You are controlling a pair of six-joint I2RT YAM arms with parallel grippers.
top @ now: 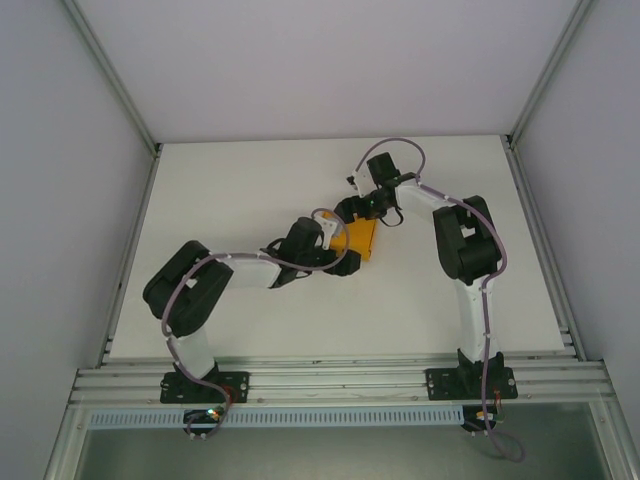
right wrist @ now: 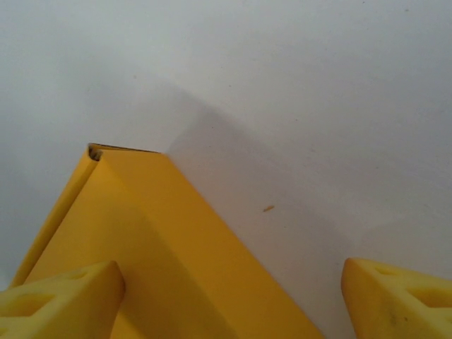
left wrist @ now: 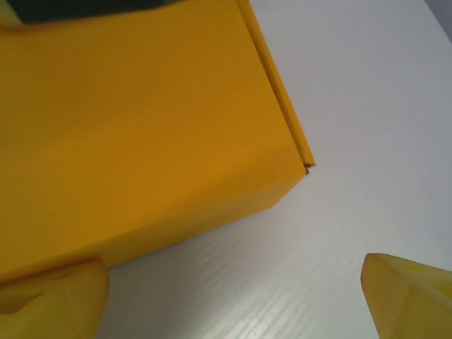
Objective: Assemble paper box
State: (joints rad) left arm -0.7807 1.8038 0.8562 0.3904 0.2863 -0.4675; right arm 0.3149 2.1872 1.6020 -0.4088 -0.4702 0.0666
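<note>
The paper box point(top: 362, 238) is a closed, bright orange-yellow flat box lying on the white table, between my two grippers. My left gripper point(top: 346, 260) sits at its near-left side. In the left wrist view the box point(left wrist: 141, 127) takes up the upper left, and the left gripper point(left wrist: 236, 300) is open with bare table between its yellow fingertips point(left wrist: 53, 300); the box edge lies just beyond the left one. My right gripper point(top: 361, 215) is at the box's far end. It point(right wrist: 233, 300) is open, and a box corner point(right wrist: 162, 240) reaches in between its fingers point(right wrist: 399, 296).
The white table point(top: 250, 190) is bounded by grey walls on the left, right and back, with an aluminium rail point(top: 340, 380) along the near edge where both arm bases are bolted. A small speck point(right wrist: 268, 208) lies on the table beside the box.
</note>
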